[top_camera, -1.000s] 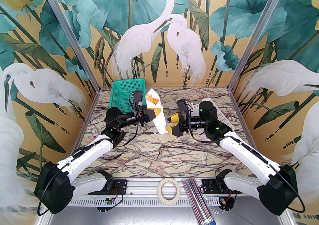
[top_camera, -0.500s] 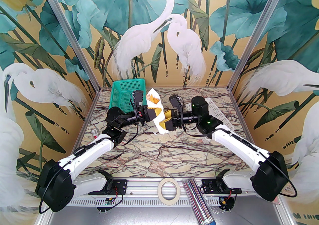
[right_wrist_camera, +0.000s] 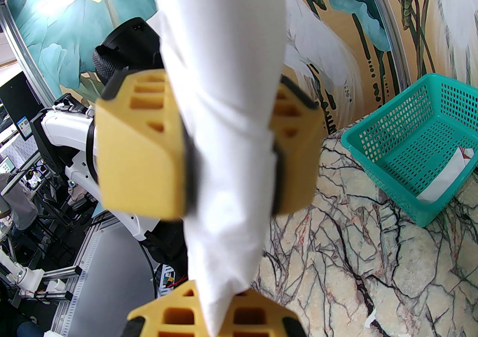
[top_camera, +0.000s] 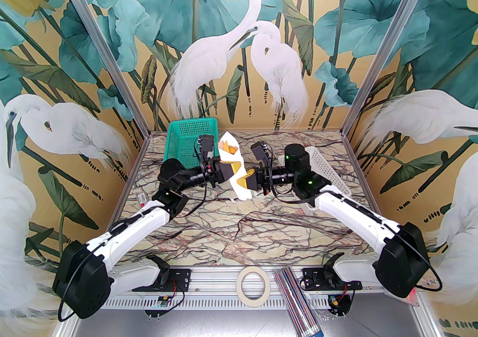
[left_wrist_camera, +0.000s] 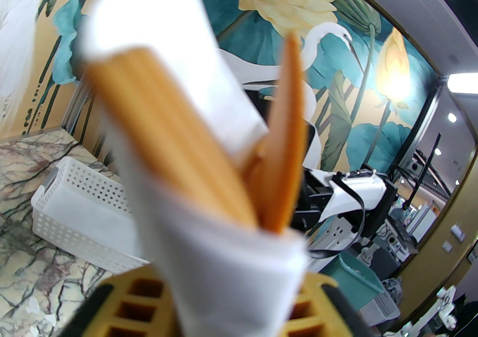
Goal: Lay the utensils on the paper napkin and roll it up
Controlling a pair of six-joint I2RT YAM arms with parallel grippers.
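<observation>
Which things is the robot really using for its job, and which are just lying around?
For the job: paper napkin, utensils rolled inside it.
Just lying about: green basket, another white bundle in it, white basket, tape ring, shiny striped tube.

No legible text anywhere

white arms, black joints, yellow fingers

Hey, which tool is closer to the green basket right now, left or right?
Left. The left tool sits just right of the green basket, straddling the rolled napkin; the right tool clamps that roll from its far side, farther from the basket.
</observation>
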